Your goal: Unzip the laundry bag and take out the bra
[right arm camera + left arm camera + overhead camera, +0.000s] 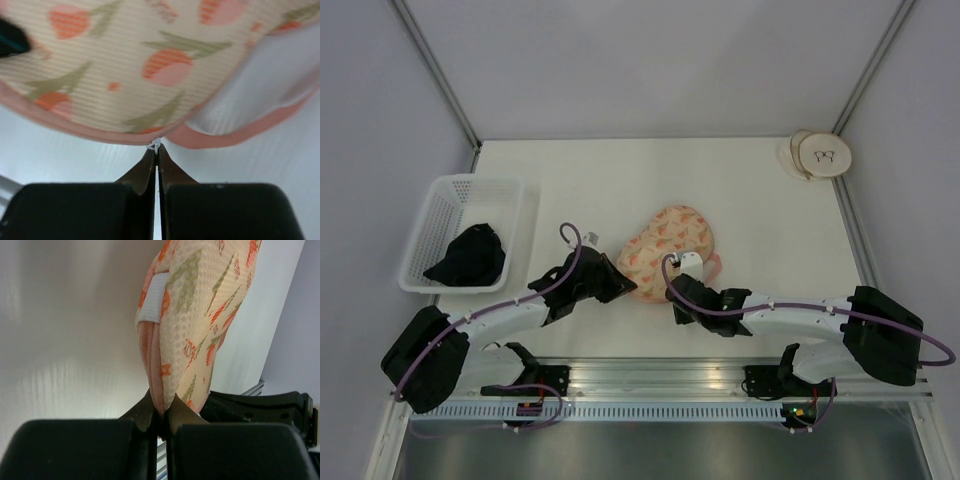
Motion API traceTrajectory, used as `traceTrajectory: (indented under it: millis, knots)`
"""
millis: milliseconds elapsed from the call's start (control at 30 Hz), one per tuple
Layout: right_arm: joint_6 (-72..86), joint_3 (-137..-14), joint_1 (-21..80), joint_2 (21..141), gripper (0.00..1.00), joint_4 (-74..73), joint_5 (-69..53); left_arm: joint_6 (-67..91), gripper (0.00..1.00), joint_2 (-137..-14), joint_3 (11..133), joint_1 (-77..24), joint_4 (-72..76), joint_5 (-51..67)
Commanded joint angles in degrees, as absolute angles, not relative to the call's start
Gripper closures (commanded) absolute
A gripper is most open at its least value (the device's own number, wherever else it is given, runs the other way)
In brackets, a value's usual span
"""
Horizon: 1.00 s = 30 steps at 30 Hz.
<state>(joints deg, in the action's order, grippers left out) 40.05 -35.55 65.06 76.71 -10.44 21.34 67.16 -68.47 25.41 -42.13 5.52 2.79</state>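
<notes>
Left gripper (pixel 160 421) clamped on pink zip seam of peach-pink printed fabric laundry bag (pixel 195 320); right gripper (pixel 156 159) pinched on its tiny white zip pull (pixel 156 147). Bag spans between them. Risk: pull slips out, purchase slight. Counts: one bag, bra unseen; beyond left gripper, one white lattice basket (pixel 448 181), one black garment (pixel 470 258).

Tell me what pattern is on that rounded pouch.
The laundry bag shows orange-pink fruit-like prints with green leaves on peach fabric, best in the right wrist view.

Looks like a robot lab cell. White table (pixel 760 200) boxed in by blank walls (pixel 650 60) and aluminium posts (pixel 435 65), metal rail (pixel 660 377) along the table's near edge.
</notes>
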Motion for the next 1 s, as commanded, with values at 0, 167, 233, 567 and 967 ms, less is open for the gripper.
traceTrajectory:
  millis: [0,167,233,567,967]
  knots:
    - [44.1,-35.7,61.1,75.0,1.0,-18.9,27.8,57.6,0.98,-67.3,29.1,-38.5,2.2,4.5]
    - [42.5,-35.9,58.3,73.0,1.0,-19.0,29.9,47.8,0.98,-72.3,33.5,-33.1,3.3,11.4]
    - [40.7,-36.0,58.3,72.9,0.99,-18.0,28.6,44.7,0.98,-75.9,38.5,-32.1,3.5,13.4]
    - [39.0,-36.6,58.2,76.6,1.0,-8.8,20.6,47.2,0.21,-94.8,51.5,-31.5,8.1,14.5]
    - [33.6,-37.2,58.3,80.6,1.0,8.5,3.4,66.1,0.03,-66.9,25.9,-35.1,9.9,8.5]
